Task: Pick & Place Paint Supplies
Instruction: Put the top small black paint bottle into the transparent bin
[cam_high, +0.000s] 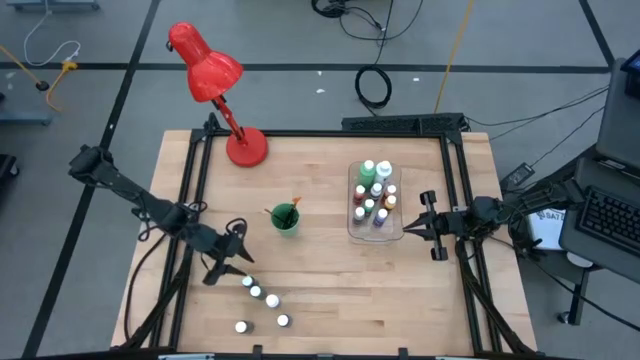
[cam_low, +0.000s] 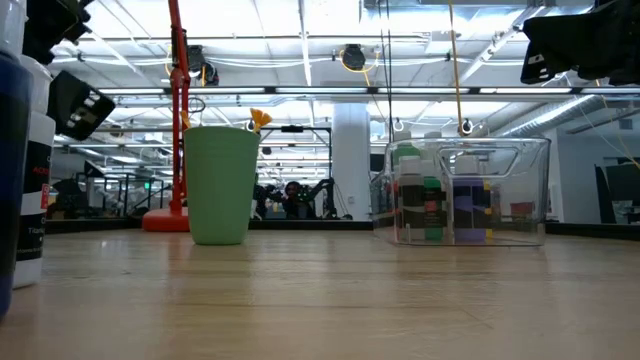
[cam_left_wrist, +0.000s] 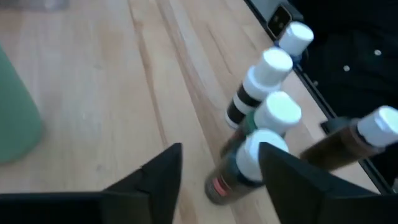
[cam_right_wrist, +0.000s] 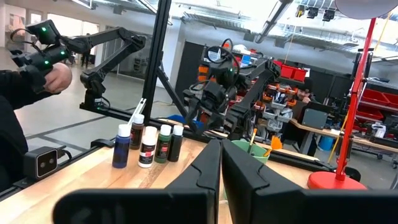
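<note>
nearest the left wrist camera, the left end effector (cam_left_wrist: 217, 171) stands wide over a cluster of loose paint bottles (cam_high: 262, 296) at the tabletop's (cam_high: 320, 290) near left, so pickup is next: drop, close on one, carry it to the tray (cam_high: 352, 222); the right end effector (cam_right_wrist: 221, 165), pinched shut, waits just right of it.

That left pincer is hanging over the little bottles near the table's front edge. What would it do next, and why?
Probably drop a little and close on the nearest paint bottle. The left pincer is open, with that white-capped bottle standing below its fingertips, not yet gripped. Other bottles already stand in the clear tray, so it likely goes there.
</note>
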